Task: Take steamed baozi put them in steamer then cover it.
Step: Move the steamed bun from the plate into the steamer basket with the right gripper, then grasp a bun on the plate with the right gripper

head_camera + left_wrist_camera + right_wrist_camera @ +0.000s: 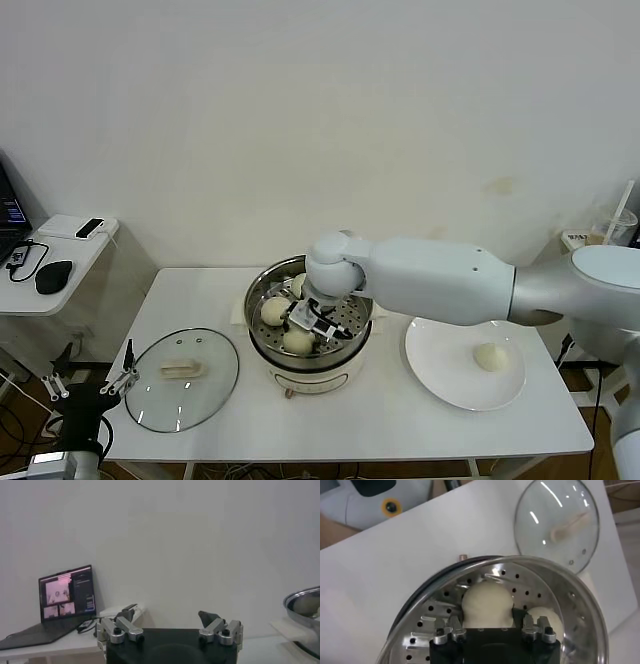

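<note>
Steamer: steel pot (262, 345) on its cream base stands mid-table, between the lid and the plate; perforated tray visible inside.
Baozi in steamer: three are visible on the tray, one (274, 310) toward the robot's left, one (299, 341) nearest the robot, one (299, 285) at the far side, partly hidden by the arm.
Baozi on plate: one bun (489, 356) lies alone on the white plate (440, 370), to the right of the steamer.
Right gripper: (313, 318) reaches down into the pot; in the right wrist view its fingers (448, 630) stand apart on either side of a bun (487, 602) resting on the tray, spread wider than the bun, no squeeze visible.
Cover: glass lid (182, 378) lies flat on the table left of the steamer, handle up.
Left gripper: (92, 380) hangs off the table's left front corner, jaws wide apart, holding nothing.
</note>
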Motion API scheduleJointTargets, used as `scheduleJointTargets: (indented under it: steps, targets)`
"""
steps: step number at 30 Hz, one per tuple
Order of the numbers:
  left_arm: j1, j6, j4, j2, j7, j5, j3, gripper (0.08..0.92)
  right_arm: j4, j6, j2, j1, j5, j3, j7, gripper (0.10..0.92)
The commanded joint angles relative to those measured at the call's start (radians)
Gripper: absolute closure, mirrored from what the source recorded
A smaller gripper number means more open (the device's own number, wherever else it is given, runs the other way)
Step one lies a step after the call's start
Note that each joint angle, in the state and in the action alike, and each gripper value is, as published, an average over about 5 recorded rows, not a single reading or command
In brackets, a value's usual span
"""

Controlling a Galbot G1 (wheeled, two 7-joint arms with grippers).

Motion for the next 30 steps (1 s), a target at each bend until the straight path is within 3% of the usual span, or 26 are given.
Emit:
scheduleJointTargets:
  steps: [1,9,14,20,30]
  targets:
    - [-0.001,0.0,0.003,0.003,0.001,0.0,0.0,0.177,0.003,0.023,-0.005,0.006,-0.017,0.011,-0.003,0.24]
    - [-0.011,0.0,0.01,0.017,0.001,0.0,0.005,0.177,-0.004,-0.045,-0.079,0.049,0.041,0.108,-0.026,0.203]
    - [-0.018,-0.002,0.021,0.037,0.003,0.003,0.003,0.177,0.035,-0.177,-0.207,0.071,0.152,0.167,-0.062,0.203]
    - [-0.029,-0.003,0.031,0.053,0.003,0.007,0.021,0.177,0.075,-0.283,-0.397,0.074,0.185,0.21,-0.085,0.203]
    - [-0.044,-0.003,0.047,0.083,0.003,0.013,0.062,0.177,0.146,-0.283,-0.727,-0.116,0.063,0.288,-0.086,0.203]
